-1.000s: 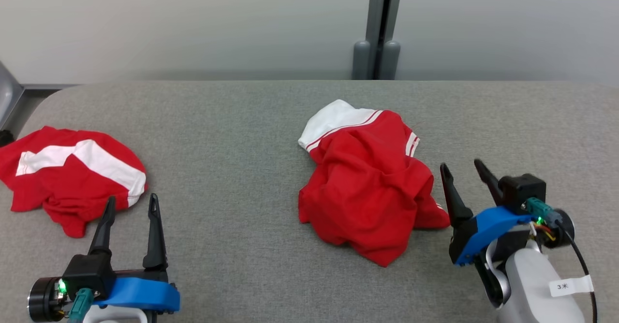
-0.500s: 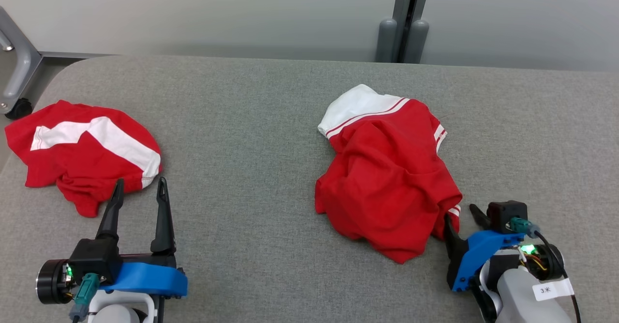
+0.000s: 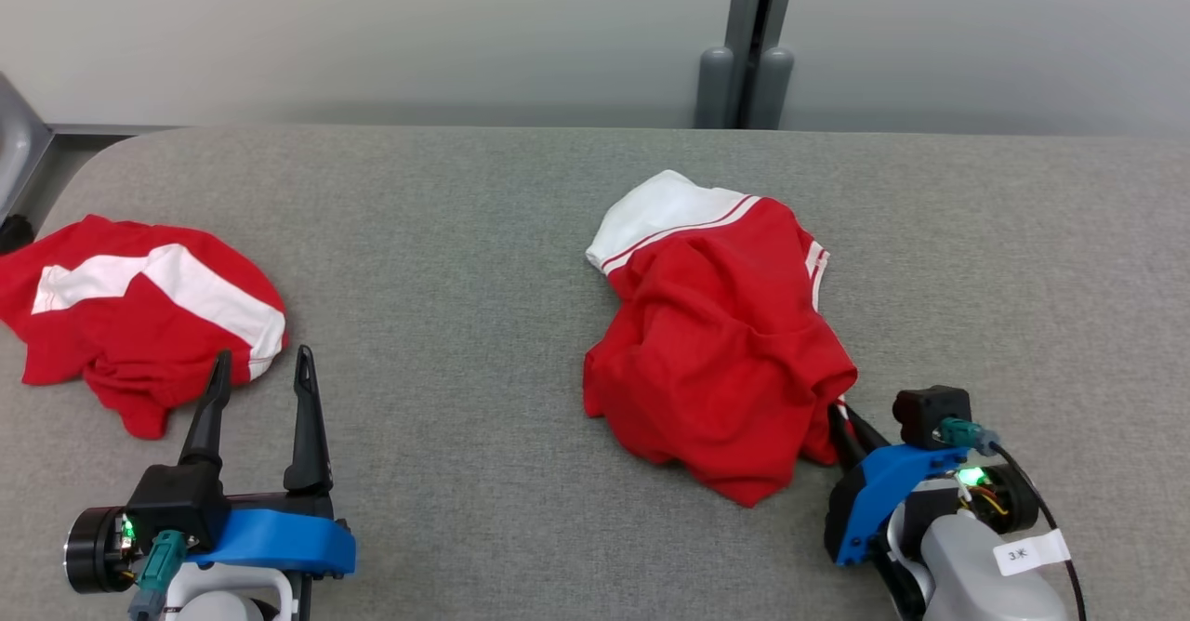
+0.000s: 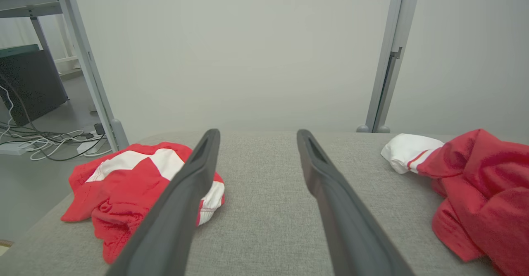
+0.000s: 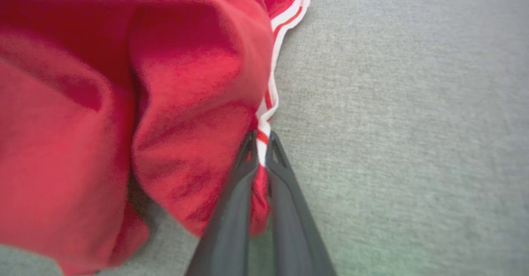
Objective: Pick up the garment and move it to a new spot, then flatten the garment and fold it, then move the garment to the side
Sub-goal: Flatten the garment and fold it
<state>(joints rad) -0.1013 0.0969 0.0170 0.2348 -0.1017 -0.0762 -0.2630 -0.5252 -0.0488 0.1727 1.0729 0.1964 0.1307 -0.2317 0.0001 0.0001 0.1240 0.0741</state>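
Near the bench (image 3: 465, 231) front edge, clamps right tool (image 5: 259, 139) on shirt (image 3: 716, 351) hem; holds left tool (image 3: 262, 365) open over bare bench.

In the right wrist view, the crumpled red-and-white garment (image 5: 124, 102) is blurred and cropped. Print on the white tag (image 3: 1020, 554) reads '3米'.

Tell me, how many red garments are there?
2: the left garment lies by the left gripper; the middle garment has its striped hem pinched in the right gripper.
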